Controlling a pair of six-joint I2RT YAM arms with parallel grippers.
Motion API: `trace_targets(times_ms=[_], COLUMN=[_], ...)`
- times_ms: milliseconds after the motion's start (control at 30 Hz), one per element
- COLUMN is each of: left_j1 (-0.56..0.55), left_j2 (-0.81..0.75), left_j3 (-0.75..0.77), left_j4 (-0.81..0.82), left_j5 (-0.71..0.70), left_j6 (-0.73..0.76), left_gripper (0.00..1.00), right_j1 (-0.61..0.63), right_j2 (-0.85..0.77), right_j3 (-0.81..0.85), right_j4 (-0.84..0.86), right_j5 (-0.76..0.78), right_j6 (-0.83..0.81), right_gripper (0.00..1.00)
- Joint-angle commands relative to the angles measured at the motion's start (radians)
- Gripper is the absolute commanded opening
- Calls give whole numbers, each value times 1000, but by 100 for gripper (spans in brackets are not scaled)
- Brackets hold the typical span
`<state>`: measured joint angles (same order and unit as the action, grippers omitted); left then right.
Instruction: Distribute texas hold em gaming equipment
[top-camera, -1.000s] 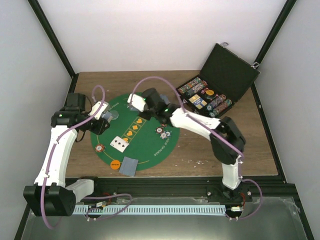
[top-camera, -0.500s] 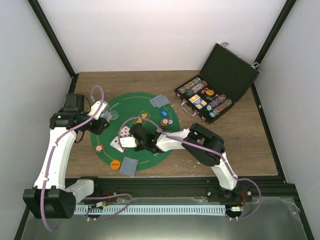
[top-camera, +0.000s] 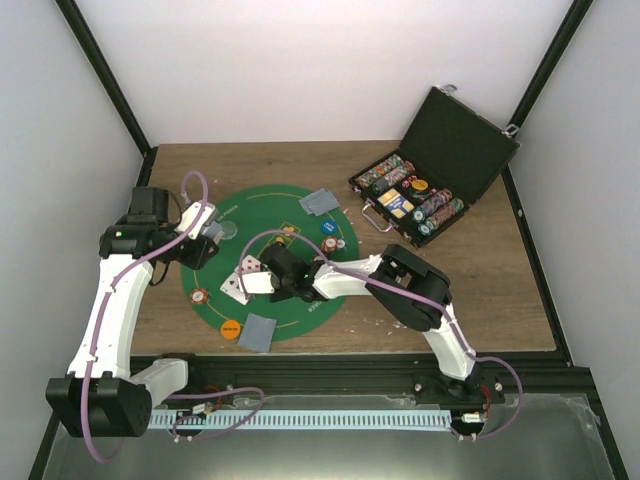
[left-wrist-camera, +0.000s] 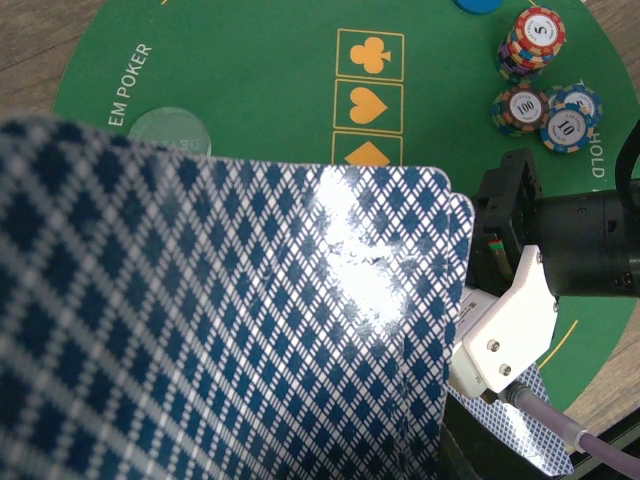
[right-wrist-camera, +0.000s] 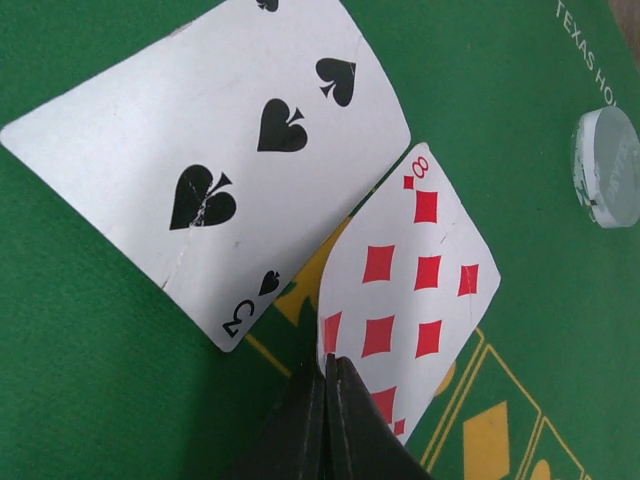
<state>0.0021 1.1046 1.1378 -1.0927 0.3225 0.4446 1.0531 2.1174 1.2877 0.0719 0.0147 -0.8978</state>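
Right claw (right-wrist-camera: 325, 368) swung down, closed at red eight (right-wrist-camera: 420, 270); left claw (top-camera: 207, 243) grips deck (left-wrist-camera: 220, 320)

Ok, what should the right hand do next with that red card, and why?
Probably open and lift away: the shut right hand seems to pinch the eight of diamonds, which lies face up on the green mat beside the three of spades.

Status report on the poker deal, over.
Left gripper shut on blue-backed cards. Right gripper shut, at the edge of the face-up eight of diamonds. Three of spades lies right alongside.
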Motion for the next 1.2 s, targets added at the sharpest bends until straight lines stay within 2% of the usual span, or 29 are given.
trace_targets(times_ms=[0,433,567,733,867,1000,1067,1100,1133,1167], left_j1=[6,6,6,6,6,6,6,6,6,5], left_j2=[-12,-11,-9,-8,-9,-8,-5,-4,-2,-1], left_j3=[6,10,12,13,13,13,15,15,15,17], left_j4=[16,13,14,13,11,8,3,-1,-8,-16], left_j5=[21,21,23,24,24,32,40,46,56,68], left_j6=[-5,-4,-4,-3,0,8,18,25,36,48], left_gripper=[33,33,33,33,33,33,33,33,33,33], right_j1=[8,18,19,21,23,23,17,10,-4,-20], right_j2=[-8,-49,-56,-72,-108,-210,-303,-341,-382,-418], right_j3=[9,-31,-42,-46,-59,-83,-98,-103,-106,-109], right_j4=[-75,-87,-73,-74,-85,-85,-89,-97,-109,-117], right_j5=[-41,-39,-17,11,22,-11,-68,-109,-159,-228], right_j6=[6,-8,-20,-43,-41,46,123,176,224,298], right_gripper=[1,1,8,25,34,47,62,73,92,99])
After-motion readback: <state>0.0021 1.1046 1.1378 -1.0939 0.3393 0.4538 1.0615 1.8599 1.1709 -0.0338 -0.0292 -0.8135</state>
